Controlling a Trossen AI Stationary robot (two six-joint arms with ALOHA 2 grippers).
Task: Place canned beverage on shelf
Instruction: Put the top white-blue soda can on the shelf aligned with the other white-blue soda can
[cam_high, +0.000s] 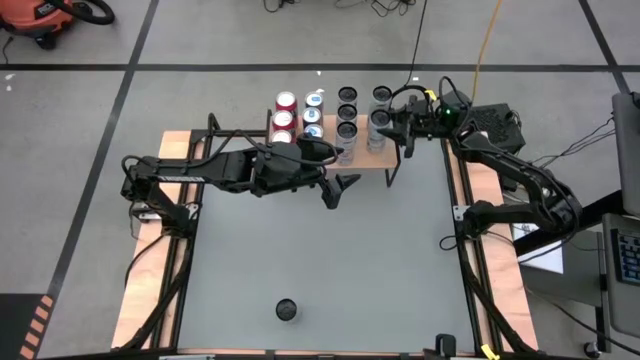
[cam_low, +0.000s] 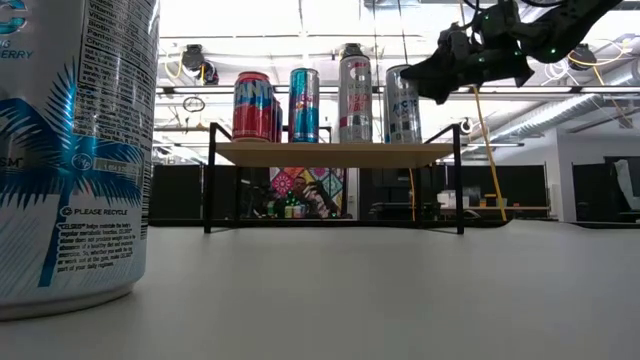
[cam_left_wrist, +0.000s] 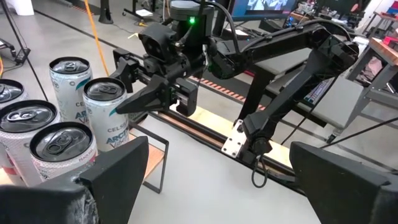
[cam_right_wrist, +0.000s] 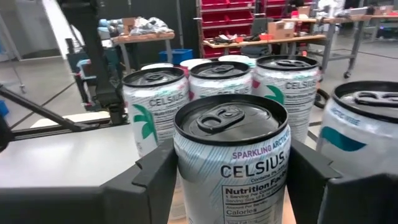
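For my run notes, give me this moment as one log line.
right gripper: jaws around can on shelf | left gripper: jaws open, empty, beside shelf | one can waiting on table

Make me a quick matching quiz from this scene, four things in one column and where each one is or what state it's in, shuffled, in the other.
Things:
1. left gripper
2. right gripper
3. lone can
4. shelf

Places or states:
A. standing alone at the table's near edge
B. jaws on either side of a can at the shelf's right end
C. open, empty, in front of the shelf
D. at the table's far edge, carrying rows of cans

Pairs: 1-C, 2-B, 3-A, 4-D
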